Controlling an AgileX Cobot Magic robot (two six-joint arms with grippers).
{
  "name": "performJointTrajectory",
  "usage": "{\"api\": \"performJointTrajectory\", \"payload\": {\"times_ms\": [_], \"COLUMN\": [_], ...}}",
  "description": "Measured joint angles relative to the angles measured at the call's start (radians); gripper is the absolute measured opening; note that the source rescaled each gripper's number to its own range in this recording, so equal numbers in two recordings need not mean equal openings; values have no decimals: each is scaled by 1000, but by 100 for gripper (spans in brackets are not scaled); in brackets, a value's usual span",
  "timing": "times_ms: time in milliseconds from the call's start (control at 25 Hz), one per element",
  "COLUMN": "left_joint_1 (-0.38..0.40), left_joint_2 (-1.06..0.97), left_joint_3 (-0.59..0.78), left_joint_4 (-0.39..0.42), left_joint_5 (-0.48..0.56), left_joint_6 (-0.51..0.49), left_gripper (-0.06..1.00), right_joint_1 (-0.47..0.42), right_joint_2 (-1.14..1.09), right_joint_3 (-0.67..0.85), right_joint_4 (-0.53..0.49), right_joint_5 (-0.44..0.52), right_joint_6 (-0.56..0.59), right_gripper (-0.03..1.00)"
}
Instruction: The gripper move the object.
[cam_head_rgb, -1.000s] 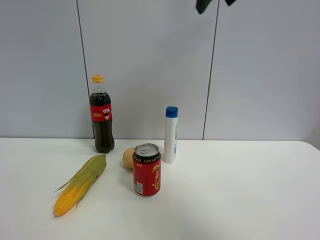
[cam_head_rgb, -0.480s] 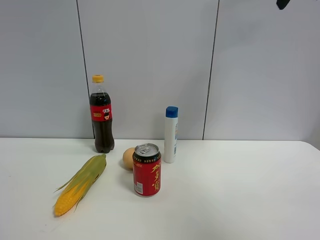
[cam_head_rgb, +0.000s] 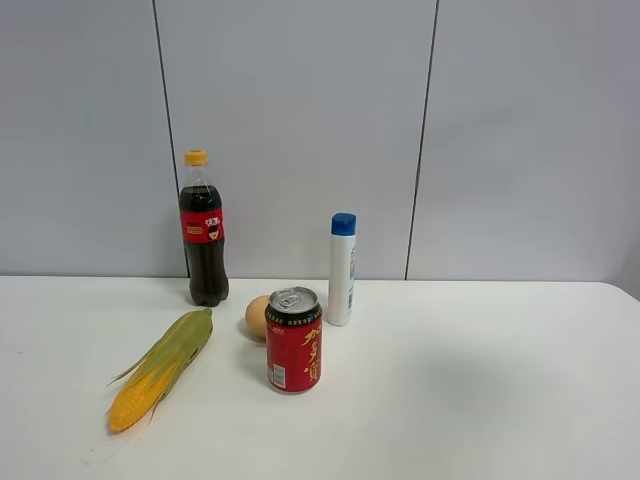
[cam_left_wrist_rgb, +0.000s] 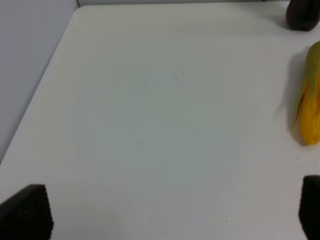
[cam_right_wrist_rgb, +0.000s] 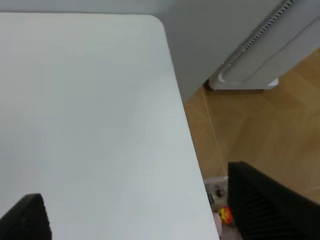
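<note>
The object, a small round brown egg (cam_head_rgb: 256, 316), sits on the white table (cam_head_rgb: 480, 400), touching or just behind the red can (cam_head_rgb: 293, 339), which hides its right side. No gripper shows in the exterior high view. In the left wrist view my left gripper (cam_left_wrist_rgb: 167, 215) is open and empty, with only its black fingertips (cam_left_wrist_rgb: 27, 212) showing above bare table, and the egg is out of that view. In the right wrist view my right gripper (cam_right_wrist_rgb: 145, 215) is open and empty above the table's right edge.
A yellow corn cob (cam_head_rgb: 160, 370) lies left of the can and shows in the left wrist view (cam_left_wrist_rgb: 310, 102). A cola bottle (cam_head_rgb: 203, 235) and a white bottle with a blue cap (cam_head_rgb: 342, 268) stand behind. The table's right edge (cam_right_wrist_rgb: 187, 145) drops to a wooden floor.
The dark arm part at the top of the exterior high view moved right and left the frame. The objects on the table have not moved.
</note>
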Motion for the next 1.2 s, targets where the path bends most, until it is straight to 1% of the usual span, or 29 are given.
{"api": "performJointTrajectory", "payload": {"times_ms": [120, 240, 320, 440, 520, 600, 800, 1000, 1080, 1200], "left_joint_1": [0, 0, 0, 0, 0, 0, 0, 0, 0, 0], "left_joint_2": [0, 0, 0, 0, 0, 0, 0, 0, 0, 0], "left_joint_3": [0, 0, 0, 0, 0, 0, 0, 0, 0, 0], "left_joint_4": [0, 0, 0, 0, 0, 0, 0, 0, 0, 0], "left_joint_5": [0, 0, 0, 0, 0, 0, 0, 0, 0, 0], "left_joint_6": [0, 0, 0, 0, 0, 0, 0, 0, 0, 0], "left_gripper": [100, 100, 100, 100, 100, 100, 100, 100, 100, 100], "right_joint_1": [-25, -28, -28, -28, -28, -28, -28, -28, -28, -28], "right_joint_2": [-249, -480, -612, -777, -862, -915, -951, -951, -951, -951], "right_joint_3": [231, 410, 499, 575, 597, 600, 601, 600, 583, 563], "right_joint_4": [-2, -2, -1, 12, 18, 18, 32, 41, 41, 41], "right_joint_5": [-57, -52, -21, 69, 99, 106, 107, 118, 163, 224], "right_joint_6": [67, 113, 127, 130, 130, 130, 131, 130, 129, 129], "right_gripper": [71, 71, 71, 71, 71, 71, 72, 86, 89, 91]}}
